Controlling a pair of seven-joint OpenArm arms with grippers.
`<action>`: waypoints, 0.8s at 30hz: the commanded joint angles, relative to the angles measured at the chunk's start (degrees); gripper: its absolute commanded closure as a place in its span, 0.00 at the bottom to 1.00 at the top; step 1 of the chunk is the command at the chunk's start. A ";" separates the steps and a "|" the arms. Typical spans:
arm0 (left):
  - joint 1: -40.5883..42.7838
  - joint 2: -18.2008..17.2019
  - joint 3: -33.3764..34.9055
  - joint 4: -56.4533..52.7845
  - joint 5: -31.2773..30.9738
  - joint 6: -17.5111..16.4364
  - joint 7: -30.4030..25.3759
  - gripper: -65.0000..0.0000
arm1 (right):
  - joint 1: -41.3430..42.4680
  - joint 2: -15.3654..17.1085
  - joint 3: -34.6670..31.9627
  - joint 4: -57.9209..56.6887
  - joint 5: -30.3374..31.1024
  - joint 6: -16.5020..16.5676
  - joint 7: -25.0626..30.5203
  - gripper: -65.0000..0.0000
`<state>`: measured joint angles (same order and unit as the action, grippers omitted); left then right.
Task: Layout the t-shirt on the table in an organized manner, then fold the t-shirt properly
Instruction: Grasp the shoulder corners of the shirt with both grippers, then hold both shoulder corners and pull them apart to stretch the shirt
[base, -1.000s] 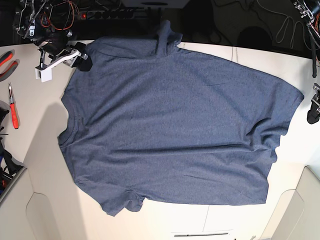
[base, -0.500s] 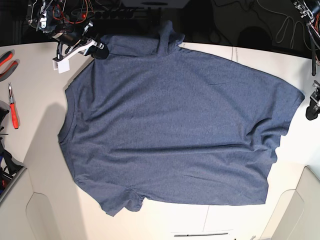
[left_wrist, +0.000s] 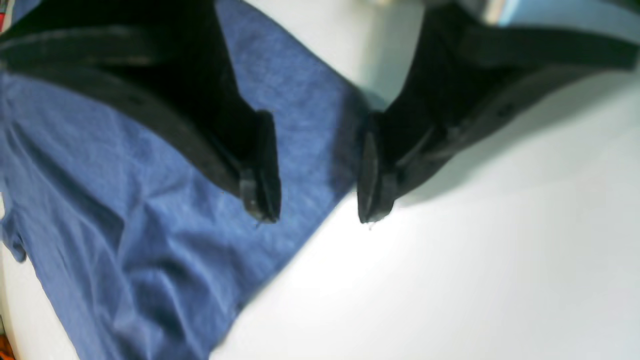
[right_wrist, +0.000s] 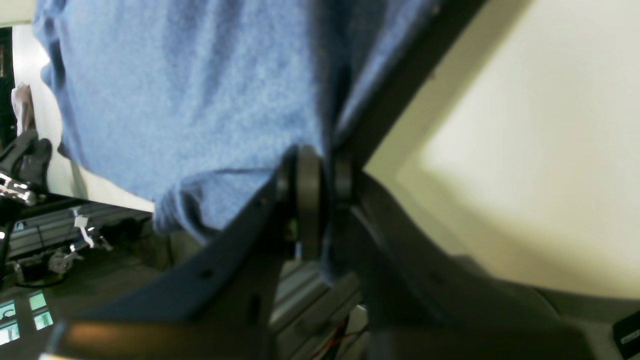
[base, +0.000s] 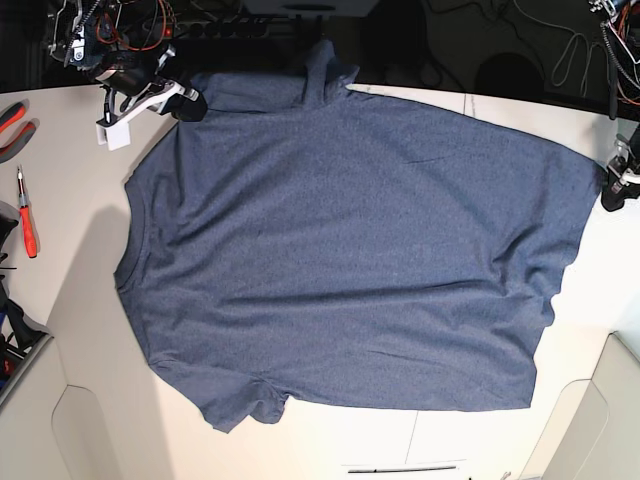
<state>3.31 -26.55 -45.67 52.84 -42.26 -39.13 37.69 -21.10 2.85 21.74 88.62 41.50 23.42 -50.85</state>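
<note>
The t-shirt (base: 350, 250) lies spread across the table (base: 80, 330), collar toward the base view's left, hem toward its right, one sleeve bunched at the near lower-left edge and the far sleeve hanging over the table's back edge. The right gripper (right_wrist: 310, 200) sits at the far shoulder corner with its fingers clenched on a fold of the blue cloth — the wrist view shows fabric pinched between the pads and draping past them. The left gripper (left_wrist: 312, 210) hovers at the hem corner on the opposite side; its fingers (left_wrist: 260, 185) stand apart and released, one over the cloth and one over bare table, with nothing between them. Handling assessment: the garment is light, soft knit with no stiffness of its own — it will sag, stretch and drag wherever it is pulled, and a single-point grip will form a ridge rather than shift the whole panel. Creases are visible near the hem and lower sleeve. Recommended holds are seamed edges, which resist stretching: shoulder seam, sleeve cuffs and hem corners, taken as a pair and drawn in opposition to flatten the body. Risk noted: the overhanging far sleeve may pull the cloth backward if the shoulder grip is let go without first drawing it onto the table.
</note>
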 joint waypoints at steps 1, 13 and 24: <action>-0.35 -1.01 -0.15 0.98 -0.63 -0.87 -0.81 0.55 | -0.02 0.48 0.15 0.66 -0.74 -0.02 0.00 1.00; 0.70 -0.48 -0.11 1.01 1.29 -0.87 -1.70 0.56 | 0.00 0.50 0.15 0.66 -0.74 -0.02 0.02 1.00; 0.68 -0.48 -0.11 1.01 2.19 -0.87 -3.93 0.56 | 0.00 0.48 0.15 0.66 -0.74 -0.02 0.02 1.00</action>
<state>4.27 -25.56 -45.60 52.84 -39.16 -39.16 34.98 -21.10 2.87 21.74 88.62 41.45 23.42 -50.85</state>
